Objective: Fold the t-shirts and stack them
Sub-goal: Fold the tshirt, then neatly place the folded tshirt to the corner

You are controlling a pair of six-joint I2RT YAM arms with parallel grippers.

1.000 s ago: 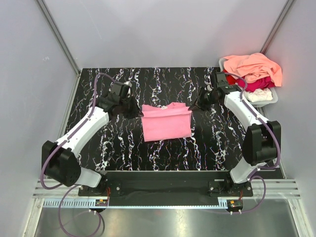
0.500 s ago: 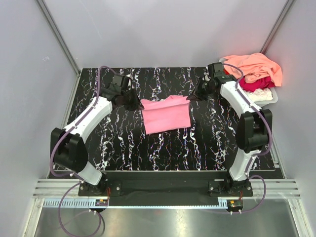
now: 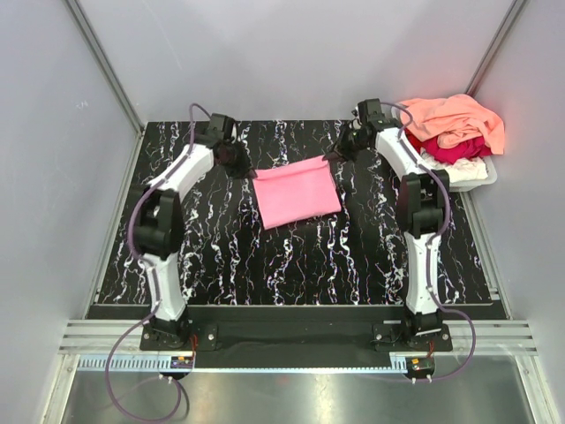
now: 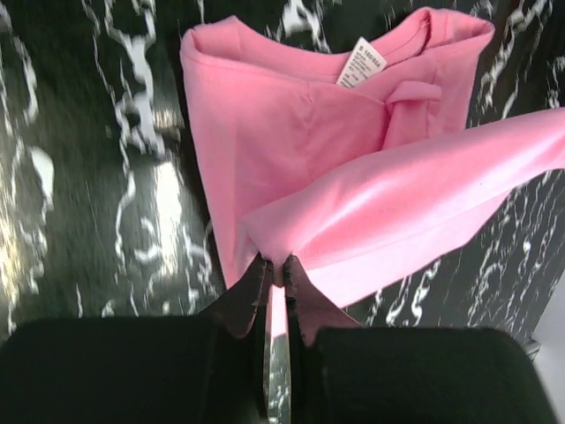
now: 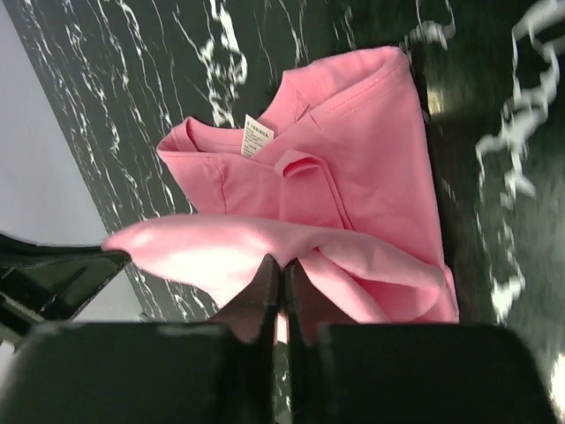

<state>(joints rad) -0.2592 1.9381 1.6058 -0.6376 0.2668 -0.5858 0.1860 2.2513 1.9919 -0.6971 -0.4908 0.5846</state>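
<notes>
Now the fold of the pink t-shirt (image 3: 296,190) is in hand, as I judge it. The shirt lies in the far middle of the marbled surface (image 3: 221,256), with its upper layer raised. The jaws of the left arm (image 3: 181,172) are closed tight on one corner of this raised layer. The jaws of the right arm (image 3: 402,163) are closed tight on the other corner. Under the layer, in the wrist views, the collar with the white neck label (image 4: 363,62) rests flat.

The next move probably needs both arms to travel together, to lay the edge evenly on the lower layer and only then to open. Behind there is little room: the far edge of the surface is near, and the grey tub (image 3: 481,181) holding the other t-shirts (image 3: 455,119) stands just beside the right arm. Toward the near side the surface shows bare.
</notes>
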